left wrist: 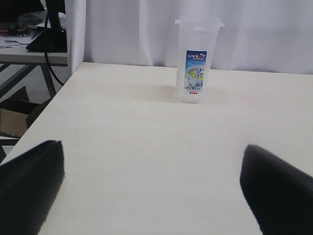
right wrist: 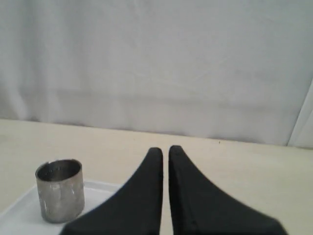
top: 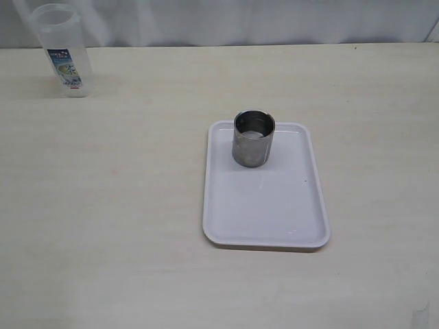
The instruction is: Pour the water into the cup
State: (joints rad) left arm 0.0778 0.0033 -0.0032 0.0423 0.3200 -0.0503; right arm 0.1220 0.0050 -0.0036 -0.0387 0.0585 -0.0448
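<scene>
The steel cup (top: 254, 138) stands upright at the far end of a white tray (top: 267, 209); it also shows in the right wrist view (right wrist: 59, 190). A clear plastic container with a blue-and-white label (top: 63, 60) stands at the far left of the table, and in the left wrist view (left wrist: 195, 58) it is well ahead of the gripper. I cannot make out water in it. My left gripper (left wrist: 154, 188) is open wide and empty, with the black fingers (left wrist: 29, 183) far apart. My right gripper (right wrist: 165, 152) is shut and empty, well back from the cup. Neither gripper shows in the exterior view.
A white curtain hangs behind the table's far edge. In the left wrist view the table's side edge (left wrist: 44, 105) drops off to a floor with a cardboard box (left wrist: 12, 120) and a desk with cables (left wrist: 34, 41).
</scene>
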